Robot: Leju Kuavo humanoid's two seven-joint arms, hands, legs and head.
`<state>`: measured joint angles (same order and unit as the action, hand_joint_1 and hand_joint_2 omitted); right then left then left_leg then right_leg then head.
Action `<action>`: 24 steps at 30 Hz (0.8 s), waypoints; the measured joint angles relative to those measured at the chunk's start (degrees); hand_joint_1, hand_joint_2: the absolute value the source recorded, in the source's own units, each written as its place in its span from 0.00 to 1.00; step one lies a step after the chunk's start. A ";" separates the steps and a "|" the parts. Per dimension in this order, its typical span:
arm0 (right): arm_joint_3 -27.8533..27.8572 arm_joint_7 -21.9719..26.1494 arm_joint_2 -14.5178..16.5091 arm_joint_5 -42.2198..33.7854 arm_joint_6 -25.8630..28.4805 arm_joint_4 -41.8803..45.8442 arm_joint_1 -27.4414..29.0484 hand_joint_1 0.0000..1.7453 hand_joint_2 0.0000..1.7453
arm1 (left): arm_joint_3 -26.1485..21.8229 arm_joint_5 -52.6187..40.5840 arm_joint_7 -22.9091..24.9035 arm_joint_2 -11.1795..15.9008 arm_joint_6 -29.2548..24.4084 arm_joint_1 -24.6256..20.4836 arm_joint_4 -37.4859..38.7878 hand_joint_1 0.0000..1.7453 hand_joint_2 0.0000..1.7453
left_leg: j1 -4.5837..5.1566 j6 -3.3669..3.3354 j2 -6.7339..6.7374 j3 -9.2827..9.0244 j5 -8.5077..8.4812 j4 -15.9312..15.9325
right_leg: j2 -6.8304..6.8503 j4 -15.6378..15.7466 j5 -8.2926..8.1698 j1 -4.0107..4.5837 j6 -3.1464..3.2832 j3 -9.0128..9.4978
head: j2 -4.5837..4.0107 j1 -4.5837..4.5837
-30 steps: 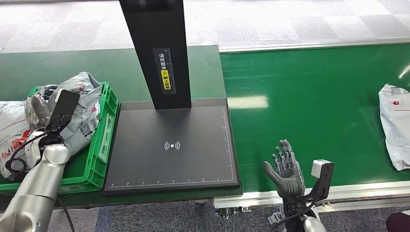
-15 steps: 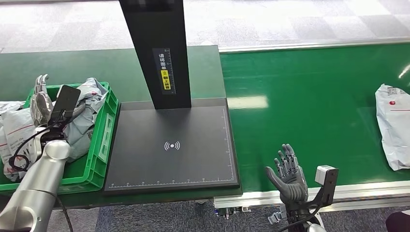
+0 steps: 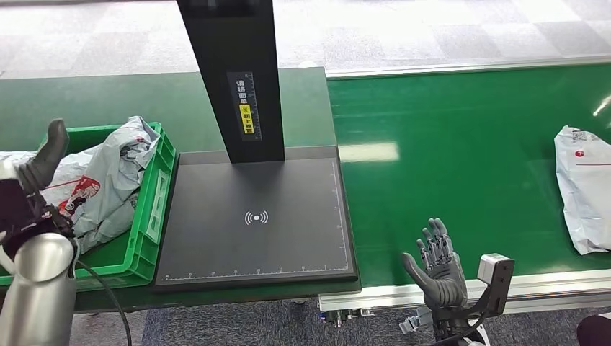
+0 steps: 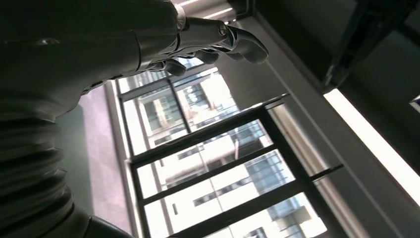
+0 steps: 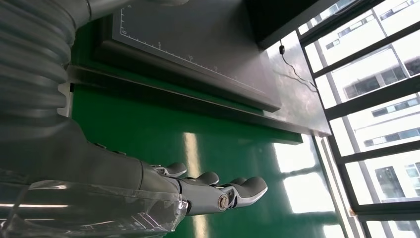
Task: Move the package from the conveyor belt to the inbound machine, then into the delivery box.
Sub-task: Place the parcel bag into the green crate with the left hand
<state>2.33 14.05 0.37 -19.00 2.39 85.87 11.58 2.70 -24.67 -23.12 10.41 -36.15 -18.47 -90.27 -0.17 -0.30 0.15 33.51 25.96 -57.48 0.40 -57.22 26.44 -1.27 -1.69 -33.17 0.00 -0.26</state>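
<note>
Facing windows (image 4: 223, 163), left hand (image 4: 198, 42); head view: package (image 3: 583, 189) on belt (image 3: 468, 158).

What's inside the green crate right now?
Crumpled grey packages fill the green crate, one with red print. Most of its floor and anything underneath are covered.

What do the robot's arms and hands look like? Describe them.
Both arms are silver tubes. The left hand and right hand are dark grey with many fingers. Black cables loop around the left wrist, and a small silver-and-black camera block sits beside the right wrist.
</note>
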 joint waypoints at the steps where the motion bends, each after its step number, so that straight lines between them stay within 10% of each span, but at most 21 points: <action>1: 0.02 0.02 0.33 0.47 -0.02 0.29 0.01 0.00 1.00 | 1.17 -0.93 -0.54 -0.66 0.18 1.87 -3.45 0.00 1.00 | 0.00 -0.01 0.00 -0.01 0.01 0.00 | 0.00 0.01 0.01 0.00 -0.01 0.01 | 0.00 0.00; 11: -2.33 -0.76 1.84 8.54 0.74 2.14 -1.57 0.00 1.00 | 22.72 10.17 6.32 -7.14 20.99 15.45 -12.63 0.00 1.00 | 0.01 -0.05 0.00 -0.12 0.05 0.00 | 0.00 0.03 0.02 0.00 -0.07 0.16 | 0.00 -0.01; 21: -6.28 -2.37 2.44 12.77 2.03 3.26 -2.25 0.00 1.00 | 26.25 13.48 12.14 -12.25 29.32 22.10 -6.88 0.00 1.00 | 0.00 0.00 -0.02 -0.12 0.09 0.03 | 0.02 0.03 0.06 0.02 -0.04 0.15 | 0.00 -0.01; 24: -7.06 -2.37 2.56 13.00 2.69 3.49 -2.20 0.00 1.00 | 26.79 12.85 12.69 -13.17 30.00 22.97 -4.17 0.00 0.25 | 0.00 0.00 -0.03 -0.13 0.09 0.03 | 0.02 0.03 0.07 0.01 -0.05 0.15 | 0.00 -0.01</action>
<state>-4.73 11.68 2.93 -6.01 5.07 89.36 9.38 29.48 -11.82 -10.43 -2.76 -6.15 4.50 -94.44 -0.17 -0.30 0.12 33.38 26.05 -57.45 0.42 -57.19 26.51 -1.26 -1.74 -33.02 0.00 -0.27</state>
